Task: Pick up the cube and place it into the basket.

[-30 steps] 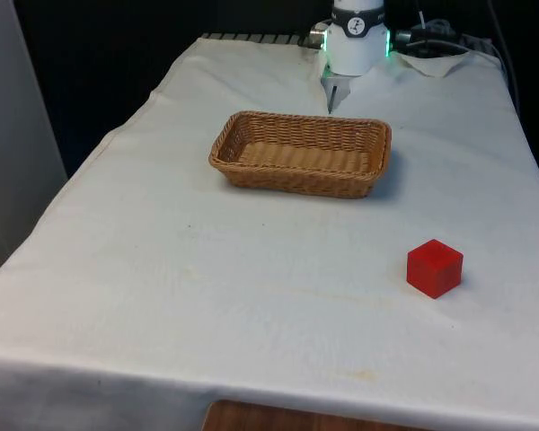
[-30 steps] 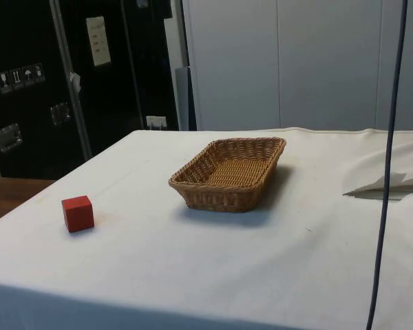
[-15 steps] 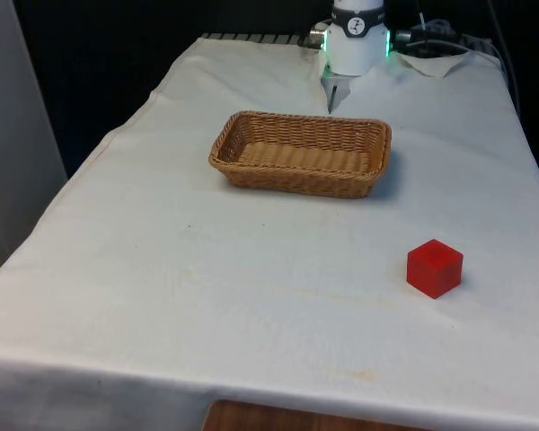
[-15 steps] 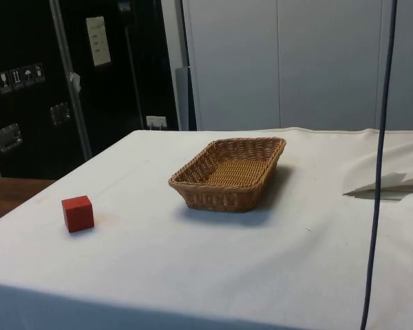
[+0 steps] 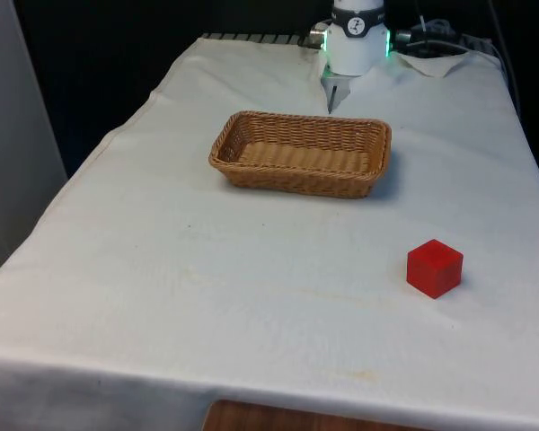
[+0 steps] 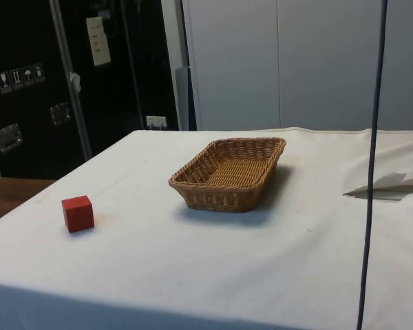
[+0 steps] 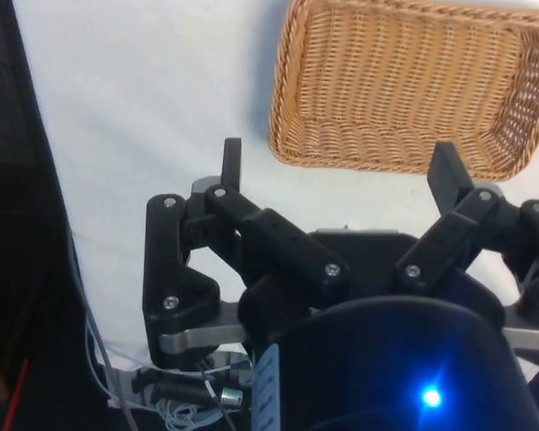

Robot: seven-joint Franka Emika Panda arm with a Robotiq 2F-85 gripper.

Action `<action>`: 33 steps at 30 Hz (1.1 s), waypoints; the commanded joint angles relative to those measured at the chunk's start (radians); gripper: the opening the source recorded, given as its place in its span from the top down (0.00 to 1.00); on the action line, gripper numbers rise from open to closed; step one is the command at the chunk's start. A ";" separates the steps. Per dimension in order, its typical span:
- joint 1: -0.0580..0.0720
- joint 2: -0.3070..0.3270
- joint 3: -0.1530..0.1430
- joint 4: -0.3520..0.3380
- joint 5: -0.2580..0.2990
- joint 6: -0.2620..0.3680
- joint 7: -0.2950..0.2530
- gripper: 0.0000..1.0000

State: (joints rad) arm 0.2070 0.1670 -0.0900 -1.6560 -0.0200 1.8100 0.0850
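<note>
A red cube sits on the white cloth near the table's front edge, at the front view's right; the side view has the cube at its left, well apart from the basket. The woven wicker basket stands empty around the table's middle, toward the robot's end, and the basket is likewise empty in the side view. In the wrist view my gripper hangs high over the table near one end of the basket. Its two black fingers are spread wide with nothing between them.
A thin dark cable hangs down in front of the side view's right part. The cloth is bunched into a fold near the robot's end of the table. Bare cloth lies between cube and basket.
The hanging cable in the side view has drifted to the left. The cube and the basket have stayed where they were.
</note>
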 commanded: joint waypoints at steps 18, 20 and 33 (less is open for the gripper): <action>0.004 0.091 0.019 0.069 0.019 0.021 0.101 0.00; 0.004 0.100 0.021 0.074 0.024 0.027 0.115 0.00; 0.004 0.142 0.028 0.093 0.036 0.057 0.187 0.00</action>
State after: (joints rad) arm 0.2110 0.2990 -0.0630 -1.5710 0.0100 1.8670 0.2620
